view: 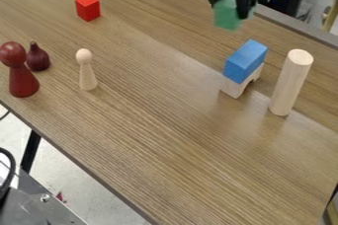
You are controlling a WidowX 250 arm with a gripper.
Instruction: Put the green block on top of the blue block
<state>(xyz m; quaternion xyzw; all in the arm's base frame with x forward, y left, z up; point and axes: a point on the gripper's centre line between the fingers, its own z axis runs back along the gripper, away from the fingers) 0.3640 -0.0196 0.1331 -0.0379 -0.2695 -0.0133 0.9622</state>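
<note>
We judge the task to be past its halfway point: the green block (228, 18) is off the tabletop (151, 140), pinched in the end effector (232, 3) near the top edge of the camera view. The blue block (245, 60) lies across a pale arched block (237, 87), its upper face bare (a narrow perch, we think). The two coloured blocks are apart, so the stacking itself is undone; what we have left is lining up over the blue one, lowering, and letting go.
</note>
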